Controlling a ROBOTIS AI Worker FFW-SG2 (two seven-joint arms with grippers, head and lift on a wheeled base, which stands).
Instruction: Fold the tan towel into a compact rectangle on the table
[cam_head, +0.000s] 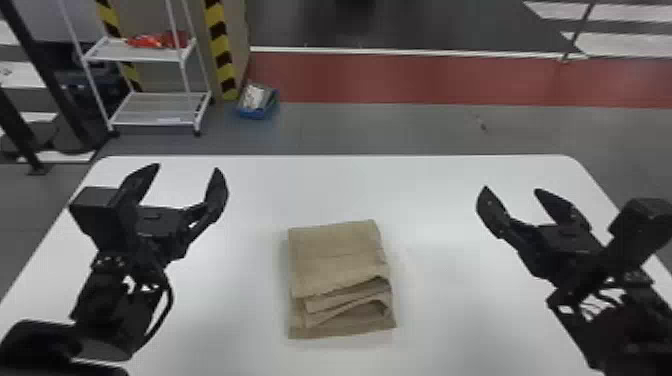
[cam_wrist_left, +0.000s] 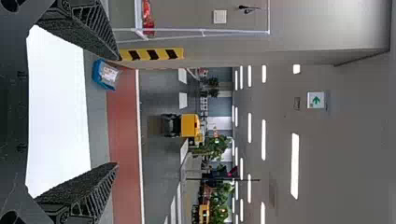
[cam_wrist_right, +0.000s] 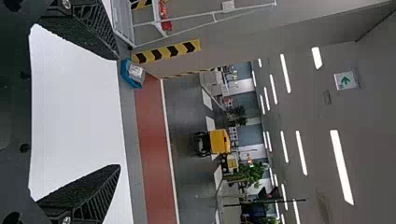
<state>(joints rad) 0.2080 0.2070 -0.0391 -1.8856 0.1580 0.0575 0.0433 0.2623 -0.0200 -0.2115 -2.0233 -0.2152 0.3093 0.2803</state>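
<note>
The tan towel (cam_head: 335, 260) lies folded near the middle of the white table (cam_head: 240, 320), its layered folds stacked unevenly toward the near edge. To its left, over the table, my left gripper (cam_head: 187, 175) stands open and apart from the towel. My right gripper (cam_head: 512, 192) is open too, off to the towel's right with nothing between its fingers. In the left wrist view the left gripper (cam_wrist_left: 116, 112) has its two fingers wide apart; the right wrist view has the right gripper (cam_wrist_right: 119, 112) spread likewise.
Beyond the table's far edge are a white shelf rack (cam_head: 160, 107) with red items and a blue bin (cam_head: 257, 102) on the floor. A striped yellow and black post (cam_head: 220, 50) stands beside the rack. Black stand legs (cam_head: 50, 95) are at the far left.
</note>
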